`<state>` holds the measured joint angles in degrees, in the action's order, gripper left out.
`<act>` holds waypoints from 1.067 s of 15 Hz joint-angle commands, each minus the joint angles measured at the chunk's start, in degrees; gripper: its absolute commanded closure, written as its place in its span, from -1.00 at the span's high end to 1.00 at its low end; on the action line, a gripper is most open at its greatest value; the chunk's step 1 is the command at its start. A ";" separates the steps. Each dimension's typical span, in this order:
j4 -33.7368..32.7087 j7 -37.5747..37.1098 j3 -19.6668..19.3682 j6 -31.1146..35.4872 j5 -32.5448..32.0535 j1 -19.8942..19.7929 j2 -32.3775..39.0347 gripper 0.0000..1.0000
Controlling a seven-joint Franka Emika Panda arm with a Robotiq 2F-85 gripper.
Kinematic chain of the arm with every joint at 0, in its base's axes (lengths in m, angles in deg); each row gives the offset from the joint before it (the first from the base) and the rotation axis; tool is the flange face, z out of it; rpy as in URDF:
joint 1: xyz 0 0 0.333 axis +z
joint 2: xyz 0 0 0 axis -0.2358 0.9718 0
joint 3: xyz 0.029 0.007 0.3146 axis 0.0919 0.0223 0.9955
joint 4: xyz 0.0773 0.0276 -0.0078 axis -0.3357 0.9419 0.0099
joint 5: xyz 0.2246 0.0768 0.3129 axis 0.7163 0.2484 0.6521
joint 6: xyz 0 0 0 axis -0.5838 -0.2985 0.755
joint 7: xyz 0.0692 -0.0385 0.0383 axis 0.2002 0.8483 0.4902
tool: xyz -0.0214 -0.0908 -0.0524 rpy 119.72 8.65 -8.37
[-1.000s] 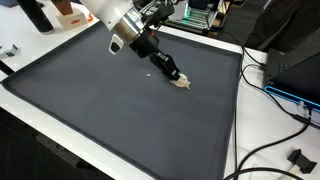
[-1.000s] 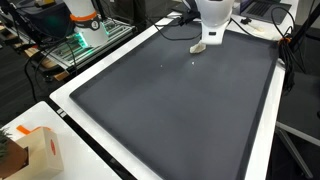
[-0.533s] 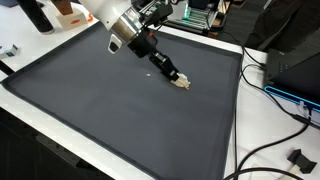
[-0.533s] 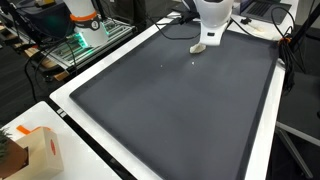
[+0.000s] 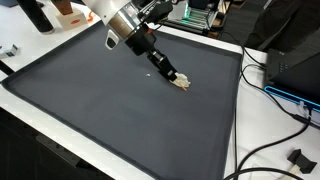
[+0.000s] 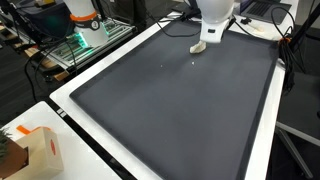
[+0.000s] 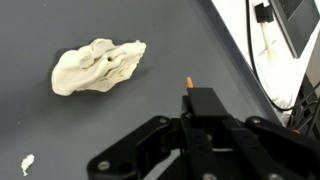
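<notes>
The gripper (image 5: 177, 79) hangs low over the far part of a dark mat (image 5: 100, 115), tilted down toward a pale crumpled lump (image 5: 184, 85) that lies flat on the mat just beyond its tip. In the wrist view the lump (image 7: 98, 66) sits up and to the left of the gripper (image 7: 197, 97), apart from it, with a small pale crumb (image 7: 27, 163) well off to one side. The fingertips read as one block, but the jaws appear closed on a thin orange-tipped thing, with nothing of the lump between them. Judged from this pose, clean handling calls for centring over the lump's thick middle, opening wider than its short axis, and descending until the fingertips just meet the mat, since soft, irregular material slips from an edge pinch.
</notes>
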<state>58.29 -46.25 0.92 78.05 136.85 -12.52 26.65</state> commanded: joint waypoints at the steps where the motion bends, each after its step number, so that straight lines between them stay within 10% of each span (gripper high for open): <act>1: 2.55 -2.27 -1.30 2.48 -0.04 1.71 -2.74 -0.94; 16: 6.72 -14.96 -3.69 9.63 -22.89 7.83 -11.01 -0.94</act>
<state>62.02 -57.20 -1.68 86.09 119.99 -6.57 18.47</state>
